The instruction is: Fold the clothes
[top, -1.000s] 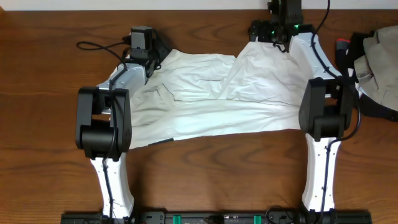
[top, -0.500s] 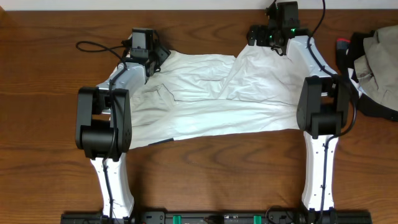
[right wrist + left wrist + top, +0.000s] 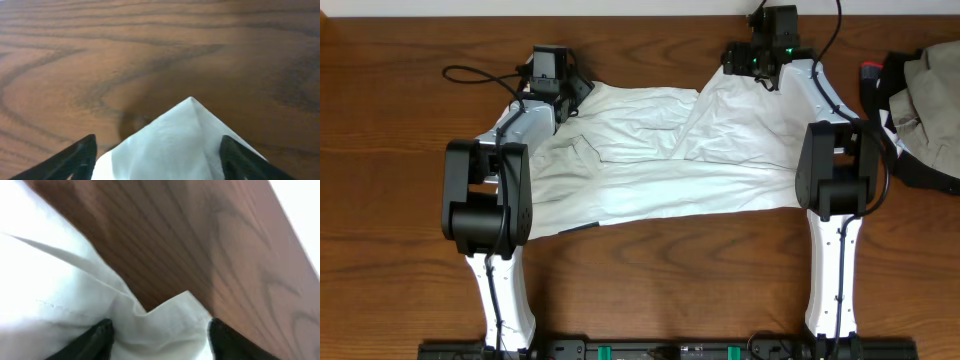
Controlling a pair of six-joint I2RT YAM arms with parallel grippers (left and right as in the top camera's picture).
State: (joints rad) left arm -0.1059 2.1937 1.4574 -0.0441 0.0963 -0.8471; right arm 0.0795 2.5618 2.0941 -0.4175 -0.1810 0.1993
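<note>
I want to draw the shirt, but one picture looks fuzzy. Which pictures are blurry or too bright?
Left wrist view: blurry all over, the shirt washed out to glaring white. Right wrist view: wood grain of the table clear, the fingers soft and dark. Overhead view: sharp, evenly lit.
</note>
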